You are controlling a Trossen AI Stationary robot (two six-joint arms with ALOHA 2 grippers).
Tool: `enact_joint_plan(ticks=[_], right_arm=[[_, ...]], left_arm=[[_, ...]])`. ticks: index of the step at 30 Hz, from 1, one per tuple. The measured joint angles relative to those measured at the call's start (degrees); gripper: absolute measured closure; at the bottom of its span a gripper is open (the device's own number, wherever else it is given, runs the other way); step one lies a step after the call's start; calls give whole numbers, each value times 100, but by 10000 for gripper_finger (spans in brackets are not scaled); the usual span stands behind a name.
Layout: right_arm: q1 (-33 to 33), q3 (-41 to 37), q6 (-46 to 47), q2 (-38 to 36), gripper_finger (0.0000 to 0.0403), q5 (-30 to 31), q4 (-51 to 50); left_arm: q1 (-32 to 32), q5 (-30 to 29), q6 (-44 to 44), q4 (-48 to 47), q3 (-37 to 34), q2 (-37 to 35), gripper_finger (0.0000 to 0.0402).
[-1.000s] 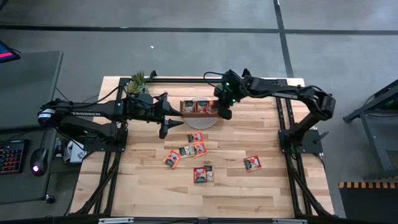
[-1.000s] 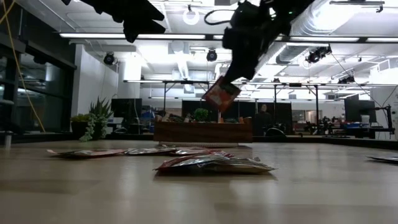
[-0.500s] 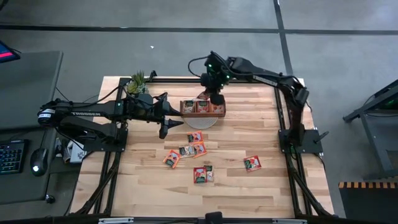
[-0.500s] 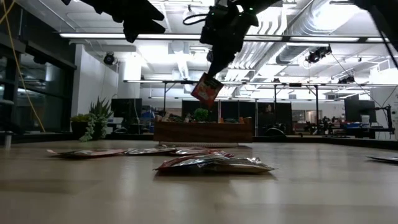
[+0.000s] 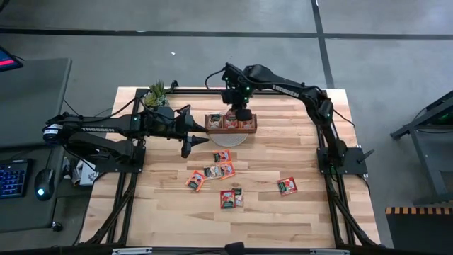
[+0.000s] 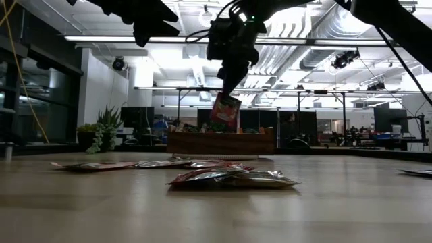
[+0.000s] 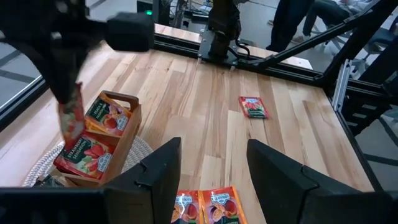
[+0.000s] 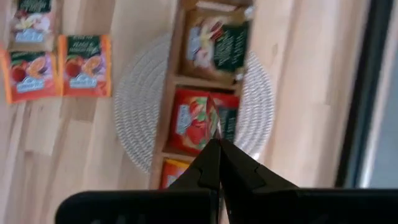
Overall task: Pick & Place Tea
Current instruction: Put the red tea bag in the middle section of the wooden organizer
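My right gripper (image 6: pixel 228 86) is shut on a red tea sachet (image 6: pixel 225 112), which hangs right above the brown wooden three-compartment tray (image 5: pixel 231 122). Red, orange and green sachets sit in the tray's compartments (image 8: pixel 194 121). More tea sachets lie flat on the table: a cluster (image 5: pixel 212 171), a pair (image 5: pixel 231 198) and a single one (image 5: pixel 287 185). My left gripper (image 5: pixel 202 131) waits open in the air just left of the tray, nothing between its fingers (image 7: pixel 163 168). My right gripper pinches the sachet's upper end (image 6: pixel 229 98) between its two fingers, which come from above and point steeply down. The sachet hangs below them, nearly upright and slightly tilted. Its lower end (image 7: pixel 73 138) is about level with the tray's rim; whether it touches there I cannot tell.
The tray stands on a round white woven mat (image 8: pixel 138 106) at the table's far middle. A small potted plant (image 5: pixel 156 92) stands at the far left corner. Black frame rails (image 5: pixel 322 134) run along the table's sides.
My right gripper has carried the red sachet toward the table's left, from beside the tray's right end to over the tray. It has tipped to point more steeply down and rolled. The sachet now hangs lower, close over the compartments.
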Motion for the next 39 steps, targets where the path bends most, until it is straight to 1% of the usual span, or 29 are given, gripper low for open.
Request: enact_joint_plan(ticks=[6,14,23,28,33,39], right_arm=[[169,-10,0,228,403,21,-58],[194,-10,234,521,403,22,34],[198,-12,258,650,403,12,119],[209,-10,283,648,401,112,317],[209,-10,446,648,386,138,307],[211,-10,561,646,346,298,186]], left_arm=[[0,0,-1,-1,0,0,220],[-1,0,-6,-6,0,0,220],[-1,0,-6,-7,0,0,220],[0,0,-8,-7,0,0,220],[-1,11,-10,-7,0,0,220],[2,15,-10,-7,0,0,220]])
